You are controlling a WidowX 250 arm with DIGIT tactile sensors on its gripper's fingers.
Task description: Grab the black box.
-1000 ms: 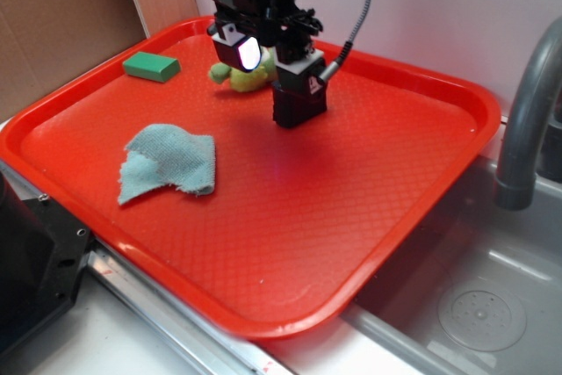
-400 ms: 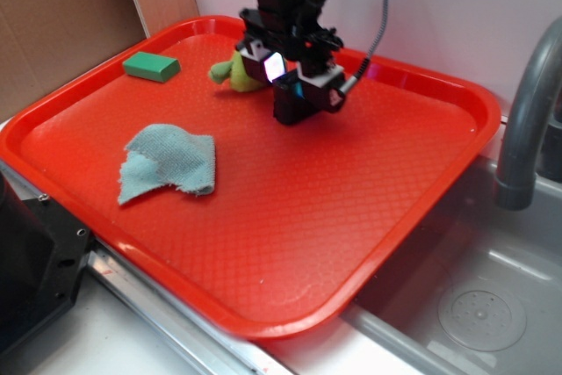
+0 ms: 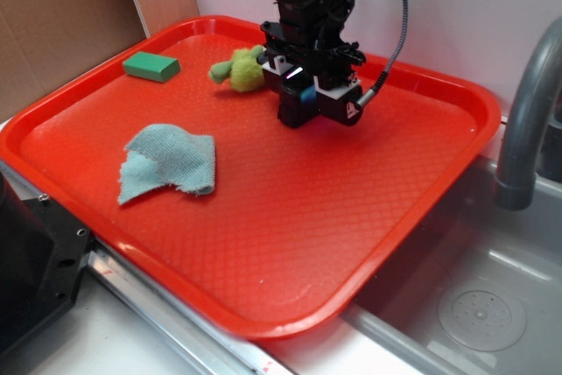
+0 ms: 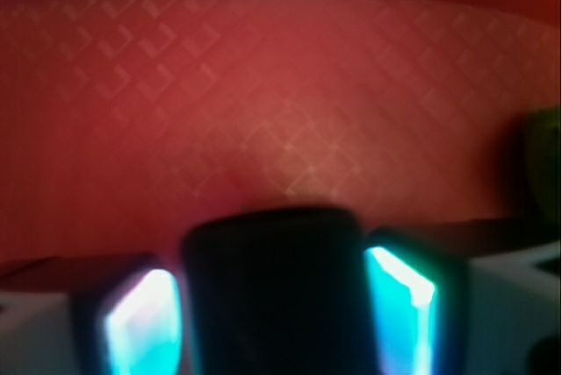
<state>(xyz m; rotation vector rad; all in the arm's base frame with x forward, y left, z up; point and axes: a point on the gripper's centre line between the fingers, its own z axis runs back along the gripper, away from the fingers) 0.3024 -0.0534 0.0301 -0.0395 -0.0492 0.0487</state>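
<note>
red waffle-textured tray [image 3: 290,243] fills most of the exterior view, sitting on a pale worktop [image 3: 114,349] beside a grey sink [image 3: 474,296], with a grey faucet [image 3: 527,120] at 3 o'clock. cardboard [image 3: 53,24] stands at 10 o'clock.

hand [image 3: 303,111] sits low over the tray at about 12 o'clock, arm rising out of frame, black cable [image 3: 399,32] looping off it to the right.

black box [image 4: 274,292] shows best in the wrist view: glossy, rounded top edge, standing between the two fingers [image 4: 145,322], whose inner faces glow cyan. both faces lie close to the box's sides, but the hand is not yet pinching the black box. in the exterior view the box [image 3: 297,113] is a dark block under the fingers, low against the tray; cannot tell whether it touches the surface.

green plush toy [image 3: 239,68] lies just beside the hand at its 9 o'clock. green block [image 3: 151,66] rests near the tray's far left rim. blue cloth [image 3: 169,162], crumpled, lies at 9 o'clock on the tray, well apart from the hand.
</note>
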